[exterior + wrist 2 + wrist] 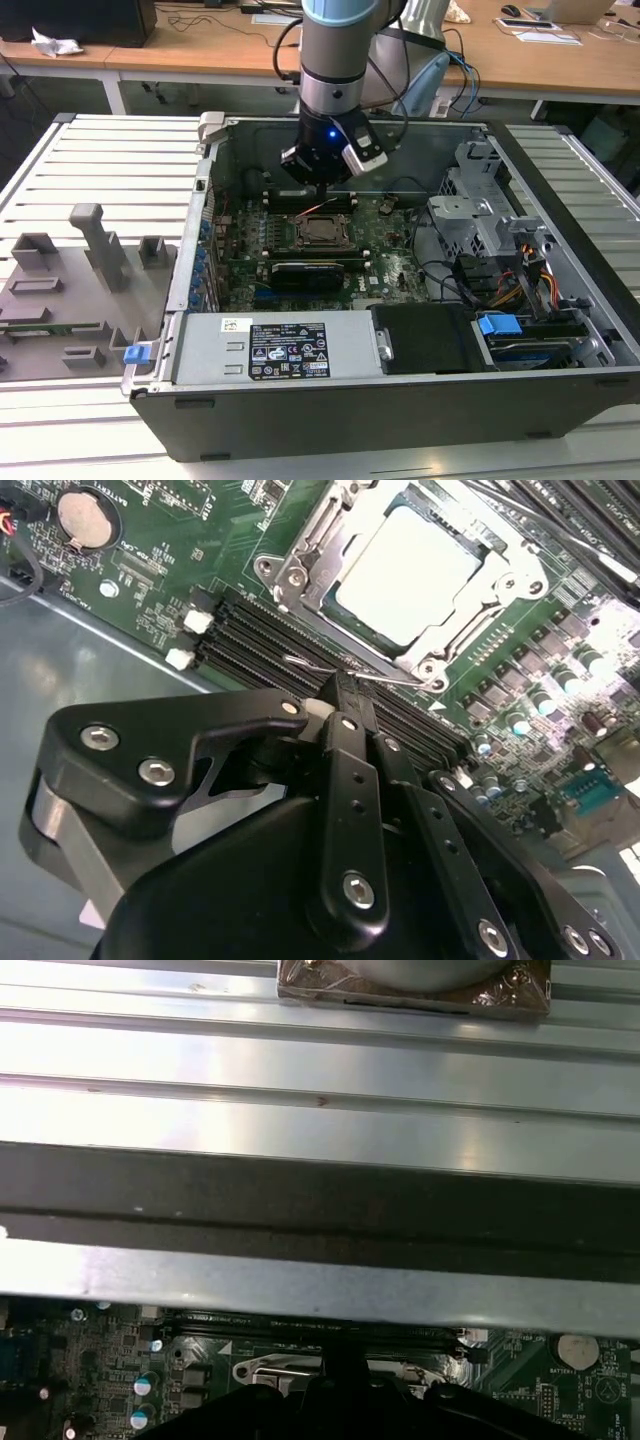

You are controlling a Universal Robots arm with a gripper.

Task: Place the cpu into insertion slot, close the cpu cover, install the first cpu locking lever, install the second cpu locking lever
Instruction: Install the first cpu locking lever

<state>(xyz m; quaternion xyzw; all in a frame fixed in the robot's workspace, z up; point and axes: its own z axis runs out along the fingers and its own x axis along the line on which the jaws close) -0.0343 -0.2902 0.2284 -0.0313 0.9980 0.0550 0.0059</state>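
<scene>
Over on the exterior view's left, a bunch of grey holder blocks sit on the slatted metal table, just beside the open computer case. Moving right into the case, there's a silver power supply along the near wall and the green board behind it, with a long black card lying across it. The arm stands over the middle, and the gripper hangs low just past the far edge of the socket. In the second wrist view the chip sits flat inside the socket, and the metal cover frame is folded down around it, so the chip's grey top shows through the cut-out. The gripper's fingers are pulled together, and their tips sit right at a thin wire lever that runs between the socket and the black memory slots. Can't tell if they pinch it or just press on it. A coin battery sits elsewhere on the board. Further right in the exterior view, a grey drive cage and some coloured cables take up that end of the case.
</scene>
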